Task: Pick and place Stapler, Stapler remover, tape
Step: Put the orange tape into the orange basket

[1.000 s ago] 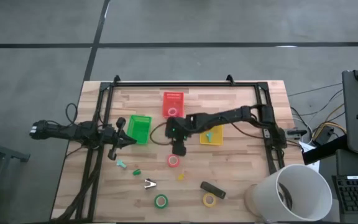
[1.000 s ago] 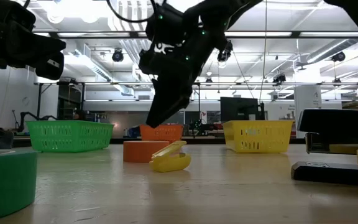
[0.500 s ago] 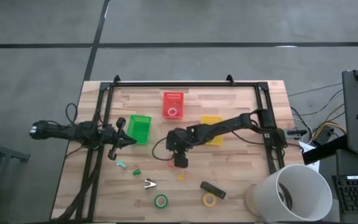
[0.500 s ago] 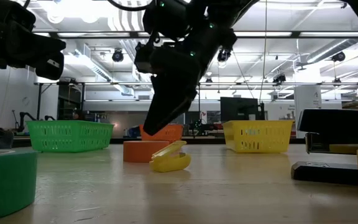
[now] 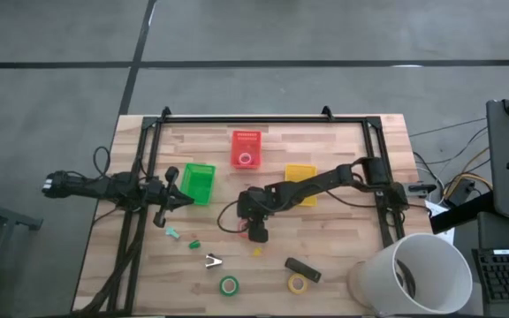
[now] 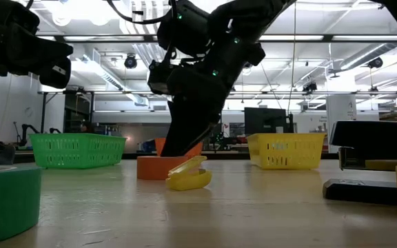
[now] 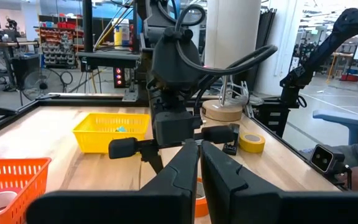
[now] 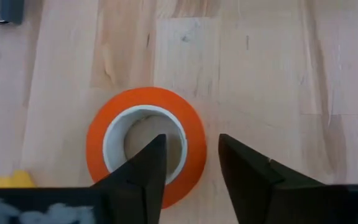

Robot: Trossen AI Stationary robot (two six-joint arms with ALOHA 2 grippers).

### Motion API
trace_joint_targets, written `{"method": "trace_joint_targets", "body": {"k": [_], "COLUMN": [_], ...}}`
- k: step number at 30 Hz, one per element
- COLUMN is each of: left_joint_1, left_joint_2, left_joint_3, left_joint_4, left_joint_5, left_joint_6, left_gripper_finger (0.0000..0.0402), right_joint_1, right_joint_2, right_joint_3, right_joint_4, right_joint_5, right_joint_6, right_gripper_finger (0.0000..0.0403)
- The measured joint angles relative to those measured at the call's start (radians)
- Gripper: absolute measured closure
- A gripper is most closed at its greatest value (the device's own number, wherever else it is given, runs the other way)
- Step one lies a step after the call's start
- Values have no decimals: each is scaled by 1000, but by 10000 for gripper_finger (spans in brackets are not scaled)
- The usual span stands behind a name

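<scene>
A red-orange tape roll (image 8: 104,143) lies flat on the wooden table near its middle. My right gripper (image 8: 191,140) slants down over it, open. One finger stands over the pale centre hole and the other outside the ring. In the high view the gripper (image 5: 255,231) covers the roll. The black stapler (image 5: 302,268), a yellow tape roll (image 5: 298,283) and a green tape roll (image 5: 229,285) lie near the front edge. A small claw-like stapler remover lies at the front left. My left gripper (image 7: 199,155) waits shut and level at the table's left. My right gripper stands astride the far wall of the red-orange roll (image 8: 194,134), coming from above and slanting down. The fingertips (image 6: 171,150) reach the roll's top edge in the low view. Whether they touch it, I cannot tell.
Three baskets stand toward the far side: red (image 5: 246,146) with a tape roll inside, green (image 5: 197,183) and yellow (image 5: 300,170). A small yellow piece (image 5: 257,251) lies just in front of the roll. A white cylinder (image 5: 422,269) stands at the near right corner.
My right gripper has gone toward the table's near edge and down onto the red-orange tape roll, which it now covers in the high view. The roll has stayed in place.
</scene>
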Motion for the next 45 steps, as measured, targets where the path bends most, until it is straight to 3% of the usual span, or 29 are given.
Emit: {"method": "trace_joint_targets", "body": {"k": [9,20,30,36,40,45], "left_joint_1": [0,0,0,0,0,0], "left_joint_2": [0,0,1,1,1,1], "left_joint_3": [0,0,0,0,0,0], "left_joint_4": [0,0,0,0,0,0], "left_joint_5": [0,0,0,0,0,0], "left_joint_6": [0,0,0,0,0,0], "left_gripper_finger": [378,378,378,378,378,378], "right_joint_1": [-6,-95,-363,-502,-544,-571], "right_joint_2": [-3,-115,-210,-140,-54,65], "right_joint_3": [22,110,148,219,297,416], "right_joint_4": [-32,-157,-145,-153,-154,-253], "right_joint_5": [-6,6,4,-59,-127,-129], "right_joint_6": [-15,-97,-138,-127,-101,-92], "right_gripper_finger": [374,363,361,360,360,360]}}
